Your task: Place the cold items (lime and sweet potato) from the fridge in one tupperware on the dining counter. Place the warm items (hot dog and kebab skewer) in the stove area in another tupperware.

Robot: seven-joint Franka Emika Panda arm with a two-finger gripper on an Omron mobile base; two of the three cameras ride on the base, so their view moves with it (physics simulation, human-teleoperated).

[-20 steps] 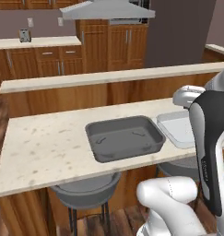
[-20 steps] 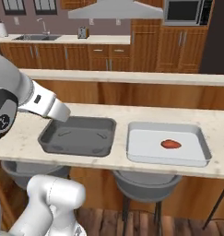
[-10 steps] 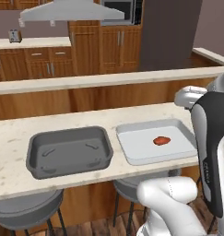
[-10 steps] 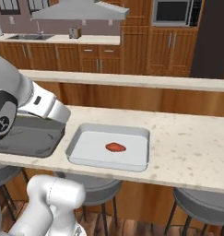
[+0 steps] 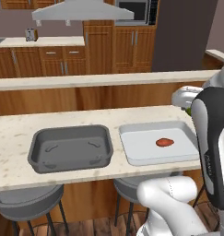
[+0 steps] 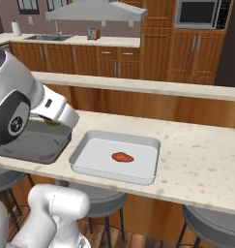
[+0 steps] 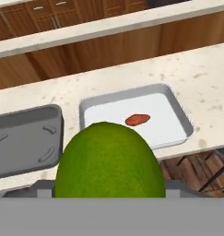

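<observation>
A green lime (image 7: 109, 161) sits large in the hand view, with my gripper (image 7: 109, 190) shut on it. From the base views the hand (image 5: 187, 102) hangs above the dining counter, a sliver of lime (image 5: 189, 111) under it. On the counter lies a white tupperware (image 5: 132, 159) with a reddish sweet potato (image 5: 164, 142) in it. Left of it is a dark grey tupperware (image 5: 37, 154), nothing inside. In the right base view the hand (image 6: 53, 118) is over the grey tupperware's (image 6: 22, 150) right edge, left of the white one (image 6: 80, 162).
A raised ledge (image 5: 99, 80) runs behind the counter. Grey stools (image 5: 26, 205) stand under its front edge. Bare counter top (image 6: 201, 164) stretches right of the white tupperware. Wooden cabinets and a range hood (image 5: 81, 11) stand far behind.
Both base pictures have shifted: the base drove to the right along the counter, so the trays slid left in view. The lime stays in the gripper.
</observation>
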